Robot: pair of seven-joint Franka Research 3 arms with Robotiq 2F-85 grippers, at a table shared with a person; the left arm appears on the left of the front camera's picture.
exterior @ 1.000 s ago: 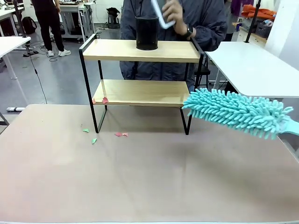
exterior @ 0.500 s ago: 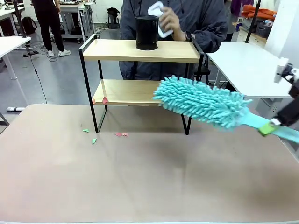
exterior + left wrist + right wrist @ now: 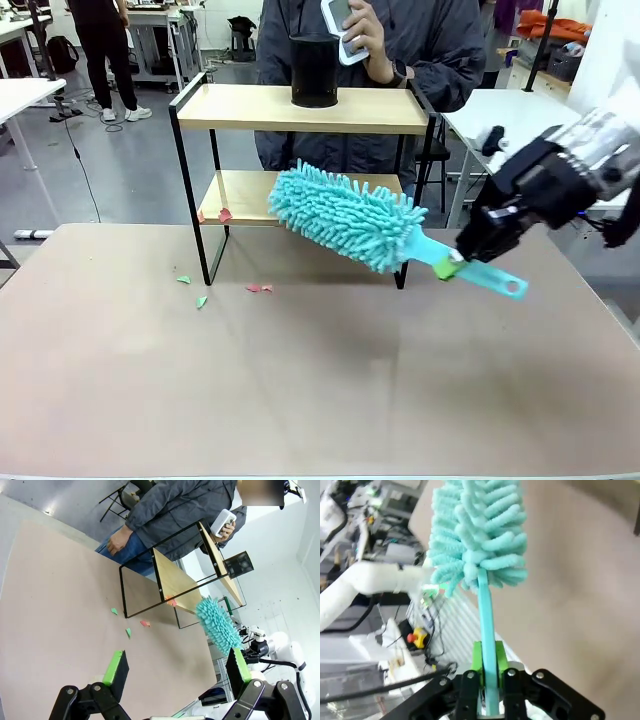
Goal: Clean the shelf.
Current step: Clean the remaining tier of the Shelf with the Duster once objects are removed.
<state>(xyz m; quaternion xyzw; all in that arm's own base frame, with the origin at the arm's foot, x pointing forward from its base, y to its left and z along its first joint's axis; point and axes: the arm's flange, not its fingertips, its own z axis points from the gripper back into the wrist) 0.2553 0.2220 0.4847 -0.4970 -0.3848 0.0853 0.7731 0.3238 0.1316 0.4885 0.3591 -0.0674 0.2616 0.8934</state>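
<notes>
The shelf (image 3: 300, 108) stands at the table's far side, two wooden boards in a black frame; it also appears in the left wrist view (image 3: 175, 577). My right gripper (image 3: 455, 266) is shut on the handle of a teal fluffy duster (image 3: 345, 215). The duster's head lies across the front of the lower board (image 3: 240, 195), and whether it touches is unclear. The right wrist view shows the green pads (image 3: 477, 664) clamped on the handle (image 3: 486, 625) below the duster head (image 3: 475, 535). My left gripper (image 3: 177, 667) is open and holds nothing, high above the table.
A black cylinder (image 3: 315, 70) stands on the top board. Behind the shelf a person holds a white device (image 3: 340, 25). Red scraps (image 3: 222, 214) lie on the lower board's left end. Green scraps (image 3: 184, 280) and red scraps (image 3: 260, 288) lie on the table (image 3: 320, 400).
My right arm has swung the duster leftward from the table's right edge to the front of the shelf's lower board. The person's hand with the white device stayed beside the cylinder.
</notes>
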